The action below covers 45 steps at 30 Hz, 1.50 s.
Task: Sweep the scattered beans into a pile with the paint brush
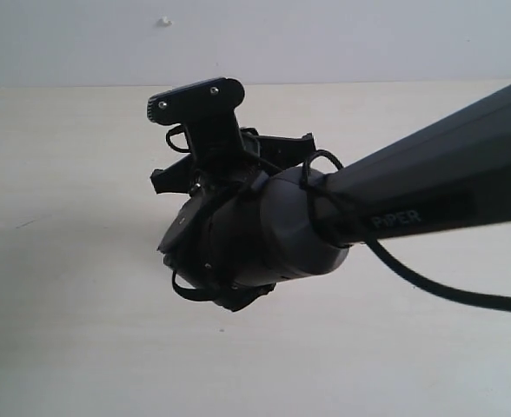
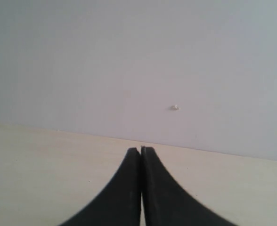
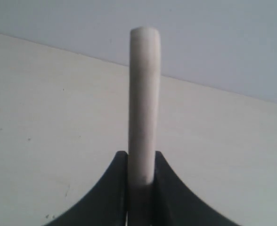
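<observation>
The paint brush shows only in the right wrist view, as a pale wooden handle (image 3: 144, 94) seen edge-on and sticking straight out past the fingertips. My right gripper (image 3: 141, 153) is shut on this handle. The ferrule and bristles are out of view. In the exterior view the right arm's wrist (image 1: 247, 234) fills the middle and hides its own jaws and the brush. My left gripper (image 2: 141, 149) is shut with nothing between its fingers, above the pale table. No beans and no pile show in any view.
A pale wooden table (image 1: 64, 278) runs back to a grey-white wall (image 1: 342, 35) that carries a small white mark (image 1: 165, 21). A black cable (image 1: 429, 282) loops under the right arm.
</observation>
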### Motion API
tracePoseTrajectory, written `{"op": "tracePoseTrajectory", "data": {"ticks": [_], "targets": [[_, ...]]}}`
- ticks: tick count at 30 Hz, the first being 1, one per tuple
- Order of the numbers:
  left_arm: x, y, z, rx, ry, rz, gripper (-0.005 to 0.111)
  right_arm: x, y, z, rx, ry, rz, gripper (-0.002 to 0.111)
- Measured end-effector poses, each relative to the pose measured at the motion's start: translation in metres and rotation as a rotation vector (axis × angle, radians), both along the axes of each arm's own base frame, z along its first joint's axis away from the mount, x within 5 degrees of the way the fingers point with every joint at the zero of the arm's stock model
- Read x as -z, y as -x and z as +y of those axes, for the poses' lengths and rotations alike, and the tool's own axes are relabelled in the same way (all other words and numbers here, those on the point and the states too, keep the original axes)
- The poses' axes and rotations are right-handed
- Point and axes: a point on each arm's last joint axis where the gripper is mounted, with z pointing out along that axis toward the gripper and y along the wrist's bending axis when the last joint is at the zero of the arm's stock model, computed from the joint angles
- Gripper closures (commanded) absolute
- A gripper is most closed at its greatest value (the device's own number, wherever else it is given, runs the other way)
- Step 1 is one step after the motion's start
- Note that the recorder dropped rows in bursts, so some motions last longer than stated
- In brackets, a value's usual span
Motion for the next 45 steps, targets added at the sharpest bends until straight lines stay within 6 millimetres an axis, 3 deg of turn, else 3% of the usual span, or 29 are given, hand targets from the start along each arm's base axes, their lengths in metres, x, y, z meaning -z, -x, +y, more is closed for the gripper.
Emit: {"op": "tracePoseTrajectory", "data": {"ticks": [8,16,19,23,26,29,32,36,40,45], "targets": [[0.000,0.000,0.000,0.006,0.000,0.000,0.107,-0.015,0.004,-0.003,0.040,-0.026,-0.013,0.108],[0.000,0.000,0.000,0.006,0.000,0.000,0.107,-0.051,0.010,-0.002,-0.134,0.178,-0.070,0.108],[0.000,0.000,0.000,0.006,0.000,0.000,0.107,-0.055,-0.005,-0.013,-0.188,0.300,-0.042,0.108],[0.000,0.000,0.000,0.006,0.000,0.000,0.107,-0.046,-0.028,-0.027,-0.282,0.366,0.048,0.108],[0.000,0.000,0.000,0.006,0.000,0.000,0.107,-0.035,-0.045,-0.036,-0.519,0.444,0.148,0.108],[0.000,0.000,0.000,0.006,0.000,0.000,0.107,-0.043,-0.049,-0.041,-0.757,0.452,0.166,0.108],[0.000,0.000,0.000,0.006,0.000,0.000,0.107,-0.051,-0.048,-0.052,-1.112,0.429,0.137,0.108],[0.000,0.000,0.000,0.006,0.000,0.000,0.107,-0.063,-0.049,-0.066,-1.403,0.288,-0.015,0.108],[0.000,0.000,0.000,0.006,0.000,0.000,0.107,-0.082,-0.051,-0.076,-1.514,0.211,-0.269,0.108],[0.000,0.000,0.000,0.006,0.000,0.000,0.107,-0.075,-0.052,-0.075,-1.558,0.288,-0.364,0.108]]}}
